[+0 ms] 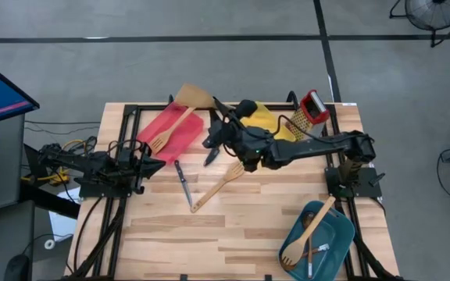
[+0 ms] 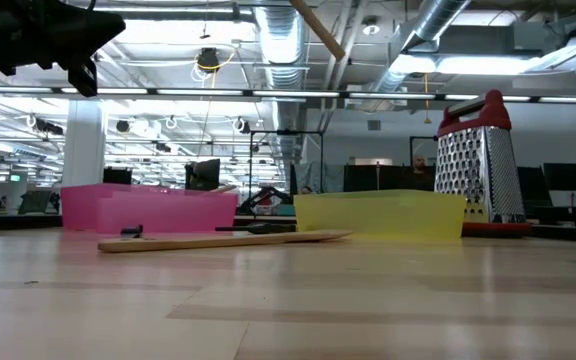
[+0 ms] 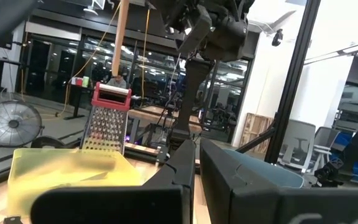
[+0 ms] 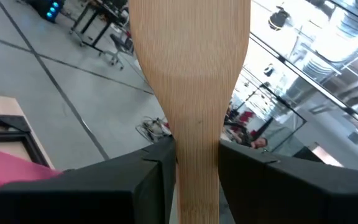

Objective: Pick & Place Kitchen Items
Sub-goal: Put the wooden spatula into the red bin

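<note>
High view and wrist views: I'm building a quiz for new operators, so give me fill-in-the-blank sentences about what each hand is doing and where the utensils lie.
1. The right hand is shut on a wooden ____.
2. The left hand, shut and holding nothing, waits beside the ____ tray.
3. A slotted wooden turner lies in the ____ tray.
4. The grater with the red top stands next to the ____ tray.

Missing words: spatula; red; teal; yellow

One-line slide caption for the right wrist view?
Right gripper shut on a wooden spatula, blade held up against the room beyond.
</note>
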{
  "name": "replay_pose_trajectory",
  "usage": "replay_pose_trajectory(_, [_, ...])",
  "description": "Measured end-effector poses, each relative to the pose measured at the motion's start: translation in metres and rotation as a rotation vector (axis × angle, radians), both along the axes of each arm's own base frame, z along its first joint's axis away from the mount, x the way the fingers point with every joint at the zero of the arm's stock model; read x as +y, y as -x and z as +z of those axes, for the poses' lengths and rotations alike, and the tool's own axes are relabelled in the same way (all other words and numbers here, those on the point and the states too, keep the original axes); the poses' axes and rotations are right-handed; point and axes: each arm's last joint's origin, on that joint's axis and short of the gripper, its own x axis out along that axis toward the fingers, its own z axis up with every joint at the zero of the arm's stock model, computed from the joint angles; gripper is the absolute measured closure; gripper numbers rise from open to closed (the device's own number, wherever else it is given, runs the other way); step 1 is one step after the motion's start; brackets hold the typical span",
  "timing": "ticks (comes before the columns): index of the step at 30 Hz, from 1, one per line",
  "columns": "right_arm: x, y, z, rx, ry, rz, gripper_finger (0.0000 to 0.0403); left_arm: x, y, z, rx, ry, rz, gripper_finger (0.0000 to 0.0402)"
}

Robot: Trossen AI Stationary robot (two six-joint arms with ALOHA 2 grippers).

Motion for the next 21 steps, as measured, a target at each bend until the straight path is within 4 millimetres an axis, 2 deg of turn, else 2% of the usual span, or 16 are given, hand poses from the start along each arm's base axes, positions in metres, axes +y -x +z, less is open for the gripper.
replay_pose_trajectory(6, [0.004,0.005,0.008,-0.044,-0.009,0.054,0.0304,0.0,-0.001,0.0,-0.003,0.024,0.001,0.0392])
replay_pose_trajectory(10, [0.019,0.011,0.017,-0.11,-0.032,0.173,0.0304,0.0,-0.002,0.002,-0.013,0.041,0.009,0.0374])
replay_pose_trajectory(15, [0.043,0.027,0.036,-0.221,-0.076,0.354,0.0304,-0.001,-0.004,0.007,-0.066,0.046,0.012,0.0325])
replay_pose_trajectory(21, [0.068,0.044,0.051,-0.325,-0.143,0.496,0.0304,-0.004,-0.014,0.009,-0.062,-0.005,0.031,0.024])
